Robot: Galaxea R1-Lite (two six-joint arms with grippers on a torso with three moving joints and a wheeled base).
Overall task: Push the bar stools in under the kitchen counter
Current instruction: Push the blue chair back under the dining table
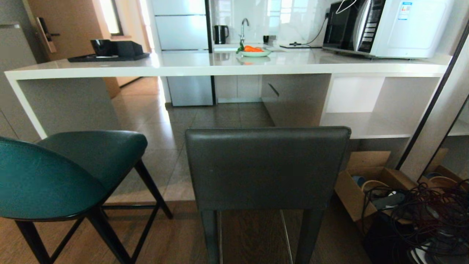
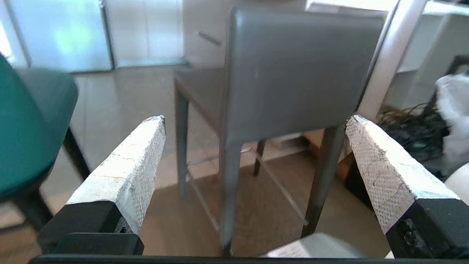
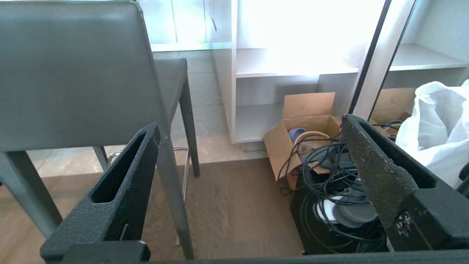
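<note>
White kitchen counter (image 1: 227, 68) spans the upper frame, teal stool (image 1: 66, 172) lower left, grey stool (image 1: 267, 167) centre. Left gripper (image 2: 254, 121) and right gripper (image 3: 249, 128) both gape wide, holding nothing.

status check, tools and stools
Left tool open, right tool open, both empty. Dark grey square-backed stool and teal leather stool not under white counter. Cardboard box at right.

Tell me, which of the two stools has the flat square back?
The dark grey stool, right in front of the robot. Its back is a straight-edged rectangle, while the teal stool to its left has a rounded, curved back and thin black legs.
</note>
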